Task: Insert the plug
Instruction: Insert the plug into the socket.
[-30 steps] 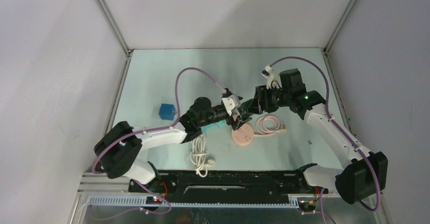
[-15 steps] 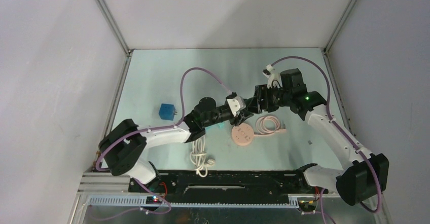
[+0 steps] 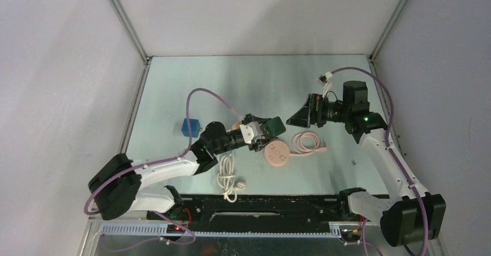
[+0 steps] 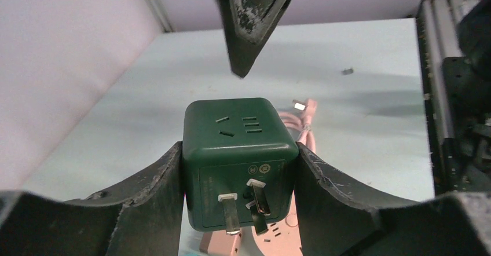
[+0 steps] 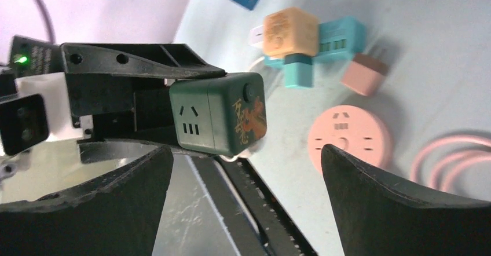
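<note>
Pale green table (image 3: 243, 82). Left gripper (image 4: 238, 172) was clamped on two opposite sides of the dark green plug cube (image 4: 237, 143), which it held off the table close by the round pink socket (image 3: 277, 152). Right gripper (image 3: 300, 116) sat apart from it, jaws spread wide, gripping nothing. Cube had rounded corners, slot openings on one face, flat metal prongs on another, and a round button with gold-red print on a side. Small blue cube (image 3: 189, 127) lay well to the left.
</note>
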Motion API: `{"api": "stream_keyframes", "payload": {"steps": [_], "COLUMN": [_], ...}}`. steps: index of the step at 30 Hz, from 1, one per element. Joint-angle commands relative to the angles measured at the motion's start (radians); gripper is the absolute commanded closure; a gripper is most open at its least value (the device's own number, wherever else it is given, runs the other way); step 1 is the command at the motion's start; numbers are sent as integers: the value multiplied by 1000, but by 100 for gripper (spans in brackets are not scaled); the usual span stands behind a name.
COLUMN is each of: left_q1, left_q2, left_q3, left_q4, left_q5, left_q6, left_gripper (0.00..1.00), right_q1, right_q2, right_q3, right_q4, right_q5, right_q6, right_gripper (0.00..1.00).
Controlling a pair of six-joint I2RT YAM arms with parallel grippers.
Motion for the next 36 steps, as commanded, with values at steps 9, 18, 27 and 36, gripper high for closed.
{"api": "stream_keyframes", "payload": {"steps": [9, 18, 27, 36], "left_q1": [-1, -1, -1, -2], "left_q2": [-151, -148, -146, -150], "left_q3": [-18, -10, -30, -38], "left_q4": [155, 187, 245, 227], "left_q5": [178, 184, 161, 129], "left_q6": [14, 18, 23, 72], "left_gripper": [100, 100, 100, 100], "right_q1": [55, 139, 158, 160], "right_q2": [31, 70, 100, 103], "right_q3": [-40, -48, -49, -75], "right_q4": [267, 442, 499, 641], "right_q5": [-297, -317, -356, -420], "right_q6": [200, 352, 410, 546], "right_gripper": [0, 4, 13, 42]}}
